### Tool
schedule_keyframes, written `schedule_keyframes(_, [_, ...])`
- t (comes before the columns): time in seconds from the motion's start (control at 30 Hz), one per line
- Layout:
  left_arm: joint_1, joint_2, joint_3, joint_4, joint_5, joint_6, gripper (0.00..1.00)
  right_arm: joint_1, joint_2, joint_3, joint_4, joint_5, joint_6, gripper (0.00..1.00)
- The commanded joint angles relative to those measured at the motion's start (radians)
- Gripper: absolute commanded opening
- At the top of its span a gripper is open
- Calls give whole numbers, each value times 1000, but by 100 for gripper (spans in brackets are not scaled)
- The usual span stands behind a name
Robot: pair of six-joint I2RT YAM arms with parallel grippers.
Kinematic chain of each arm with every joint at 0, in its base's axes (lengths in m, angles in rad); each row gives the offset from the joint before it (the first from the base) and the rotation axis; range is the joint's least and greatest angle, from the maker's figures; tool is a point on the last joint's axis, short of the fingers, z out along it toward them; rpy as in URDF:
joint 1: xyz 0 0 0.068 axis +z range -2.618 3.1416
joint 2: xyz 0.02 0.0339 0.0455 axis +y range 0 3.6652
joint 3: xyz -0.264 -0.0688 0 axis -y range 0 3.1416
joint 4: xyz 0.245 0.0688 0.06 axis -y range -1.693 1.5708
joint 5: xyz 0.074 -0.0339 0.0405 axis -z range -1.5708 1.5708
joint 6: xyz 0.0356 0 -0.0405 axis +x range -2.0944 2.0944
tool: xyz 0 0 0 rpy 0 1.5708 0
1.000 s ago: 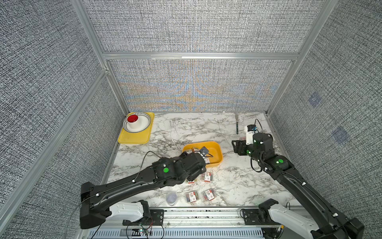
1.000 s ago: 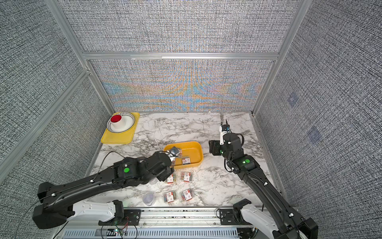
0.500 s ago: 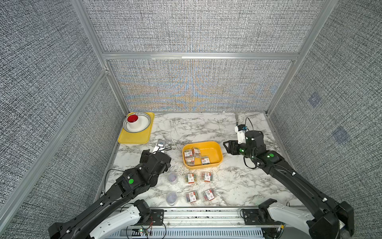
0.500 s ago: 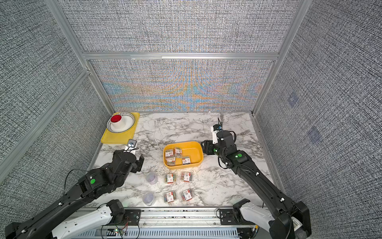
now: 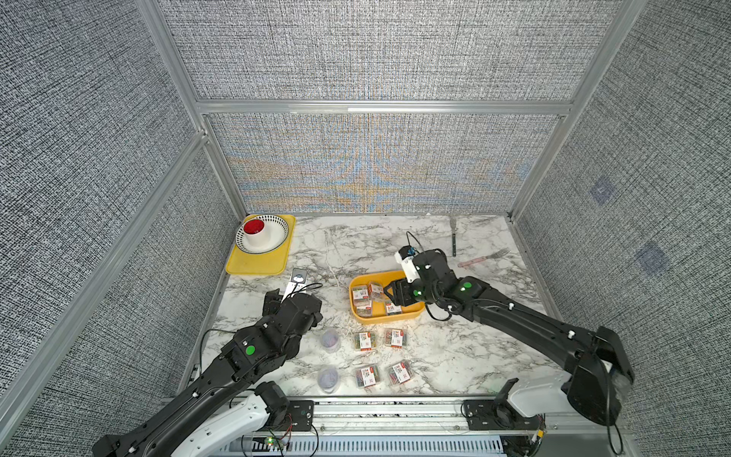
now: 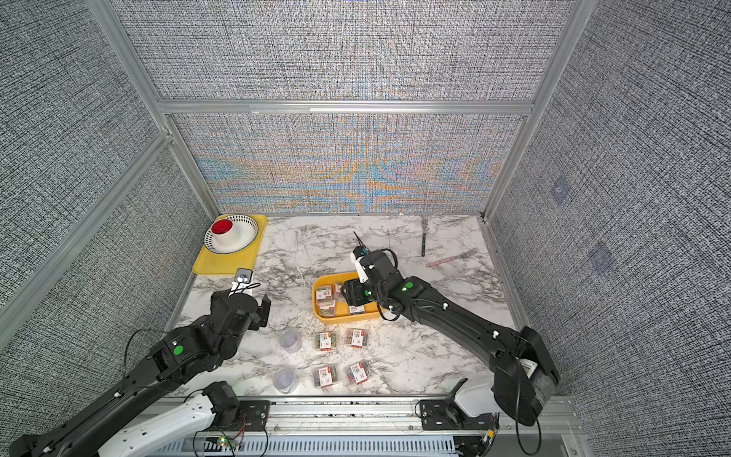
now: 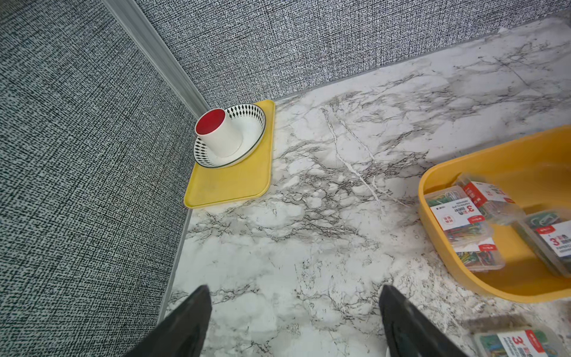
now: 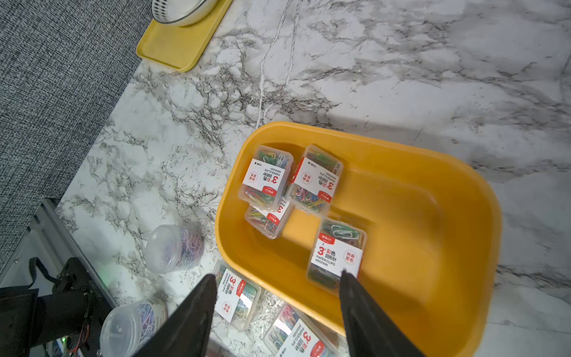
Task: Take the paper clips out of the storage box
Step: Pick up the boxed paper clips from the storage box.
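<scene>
— Right gripper [image 8: 276,276] first: how did it stand?

— Fingers spread, nothing pinched between them. It hung over the storage box [image 8: 448,247], the deep yellow-orange tub in the middle of the marble table [image 5: 455,356]. In the right wrist view one fingertip [image 8: 355,296] lay over the edge of a lone pack [image 8: 335,247] on the box floor; whether it touched, I could not tell. The other finger showed outside the box, over the marble.

— And the left gripper [image 7: 293,288]?

— Spread wide too, and empty. It hovered over bare marble between the flat yellow tray [image 7: 228,182] and the storage box, apart from both.

— Where were the paper clips [image 8: 315,180]?

— Four rectangular packs lay inside the box: three bunched at one end, one of them partly under another, and the lone pack off by itself. Four more labelled packs [image 5: 364,341] lay on the marble just in front of the box, two by two, labels up. Two round tubs [image 5: 330,339] sat beside those, on the left arm's side, one behind the other.

— Anything else on the table?

— A patterned bowl [image 5: 277,237] sat on the tray in the far corner with a white cup [image 5: 255,231], red inside, standing in it. A dark-handled fork [image 5: 454,243] and a pink-handled fork [image 5: 476,261] lay near the far right edge, well apart from the box.
</scene>
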Motion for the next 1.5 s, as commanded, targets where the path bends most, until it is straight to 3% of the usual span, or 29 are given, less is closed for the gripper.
schedule_keyframes(0.0, [1,-4,2,19,-2,-12,88,25,63,34,-39,42,19,67])
schedule_keyframes(0.2, [1,-3,1,18,-2,-16,88,24,190,106,-103,97,61,70])
schedule_keyframes(0.53, [1,26,3,18,8,-15,89,-6,328,193,-96,33,69,74])
schedule_keyframes(0.93, [1,27,3,19,5,-14,90,-46,410,242,-42,-61,131,75])
schedule_keyframes(1.47, [1,15,3,18,2,-17,91,-57,474,246,-5,-92,174,73])
